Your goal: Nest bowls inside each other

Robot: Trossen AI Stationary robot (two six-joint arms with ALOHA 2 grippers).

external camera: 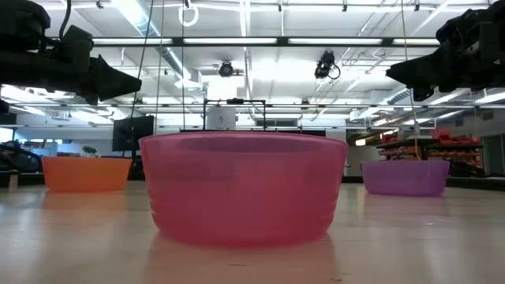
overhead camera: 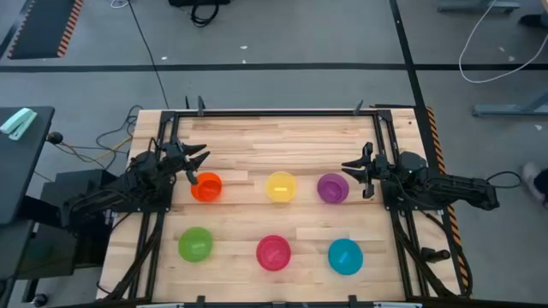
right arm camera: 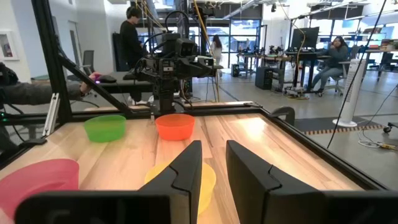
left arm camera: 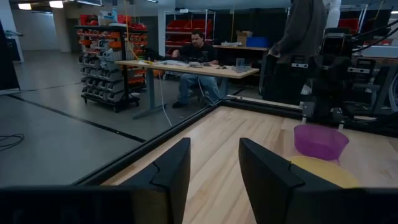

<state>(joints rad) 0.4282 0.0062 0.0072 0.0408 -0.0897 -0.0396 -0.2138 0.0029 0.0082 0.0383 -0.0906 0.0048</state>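
Six small round bowls stand upright on their bases on the wooden table, in two rows. The far row holds the orange bowl, the yellow bowl and the purple bowl. The near row holds the green bowl, the magenta-pink bowl and the blue bowl. My left gripper hovers open above the table just beyond the orange bowl's far-left rim, pointing right. My right gripper hovers open beside the purple bowl's right rim, pointing left. Both sit well above the bowls in the low view.
A dark metal frame rims the table along its far edge and both sides. Bare wood lies between the two rows and behind the far row. People sit and stand at desks in the room beyond.
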